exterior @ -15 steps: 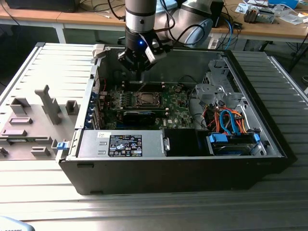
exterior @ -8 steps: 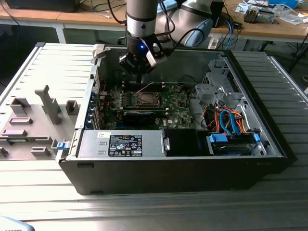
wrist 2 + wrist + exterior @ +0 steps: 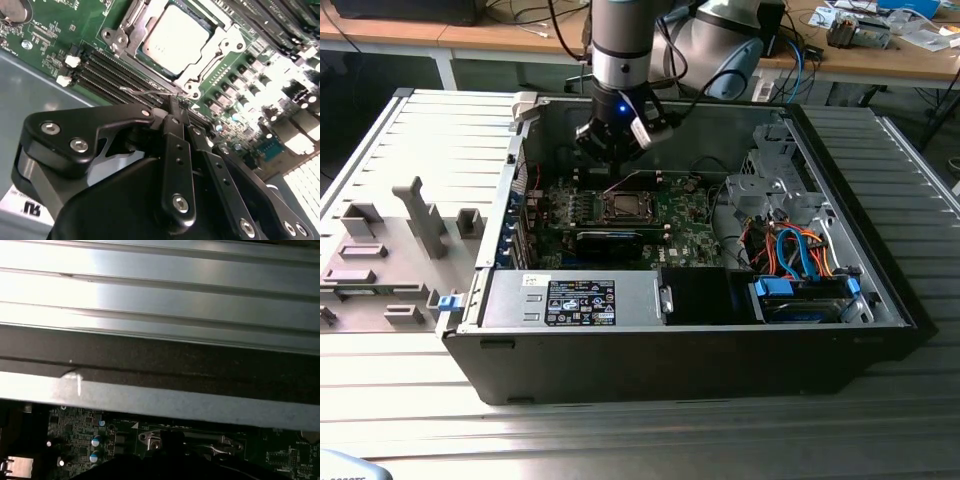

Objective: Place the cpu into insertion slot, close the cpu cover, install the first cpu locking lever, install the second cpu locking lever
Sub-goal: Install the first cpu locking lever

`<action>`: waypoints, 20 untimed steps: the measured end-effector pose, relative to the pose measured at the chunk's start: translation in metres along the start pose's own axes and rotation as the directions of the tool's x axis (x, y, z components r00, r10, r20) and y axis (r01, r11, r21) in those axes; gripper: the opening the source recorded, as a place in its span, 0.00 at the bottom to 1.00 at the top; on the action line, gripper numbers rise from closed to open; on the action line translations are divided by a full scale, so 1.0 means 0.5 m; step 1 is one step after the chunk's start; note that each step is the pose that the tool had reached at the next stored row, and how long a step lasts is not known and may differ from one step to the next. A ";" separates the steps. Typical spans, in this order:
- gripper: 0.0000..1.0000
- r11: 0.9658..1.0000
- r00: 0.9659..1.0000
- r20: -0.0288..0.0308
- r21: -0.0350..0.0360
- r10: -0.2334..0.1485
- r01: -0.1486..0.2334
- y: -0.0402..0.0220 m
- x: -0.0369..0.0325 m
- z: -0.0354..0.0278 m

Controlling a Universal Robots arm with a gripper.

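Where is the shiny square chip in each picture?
Exterior view: the chip sits mid-board inside the computer case, just below the gripper.
Second wrist view: the chip lies inside its metal frame, beyond the gripper.
First wrist view: I cannot make it out.
Shared landmark: the green board.

In the second wrist view the insertion slot (image 3: pixel 186 76) is hidden beneath cpu (image 3: pixel 175 35) and cpu cover (image 3: pixel 220 47), whose far corner is cut off.

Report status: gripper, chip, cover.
Black gripper shut, fingertips at a thin wire lever beside the socket. Silvery-grey square cpu seated in insertion slot. Silvery metal cpu cover down around it.
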State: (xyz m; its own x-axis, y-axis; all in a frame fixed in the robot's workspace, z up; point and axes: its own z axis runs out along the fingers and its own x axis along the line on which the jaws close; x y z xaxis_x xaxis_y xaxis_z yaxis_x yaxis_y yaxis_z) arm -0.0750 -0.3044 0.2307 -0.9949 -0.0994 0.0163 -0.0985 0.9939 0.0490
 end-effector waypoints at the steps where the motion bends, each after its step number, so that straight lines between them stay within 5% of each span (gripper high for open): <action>1: 0.11 1.000 1.000 0.000 0.000 0.000 0.000 0.001 0.000 0.004; 6: 0.11 1.000 1.000 0.000 0.000 -0.002 0.002 0.004 -0.005 0.026; 15: 0.11 1.000 1.000 -0.010 -0.001 -0.001 0.001 -0.003 -0.064 0.045; 20: 0.11 1.000 1.000 -0.014 -0.001 -0.001 0.001 -0.005 -0.079 0.053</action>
State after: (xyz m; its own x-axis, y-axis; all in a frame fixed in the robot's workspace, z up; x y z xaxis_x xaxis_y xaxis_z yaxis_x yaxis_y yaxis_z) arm -0.0361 -0.3020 0.2033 -0.9944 -0.1010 0.0305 -0.0994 0.9938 0.0498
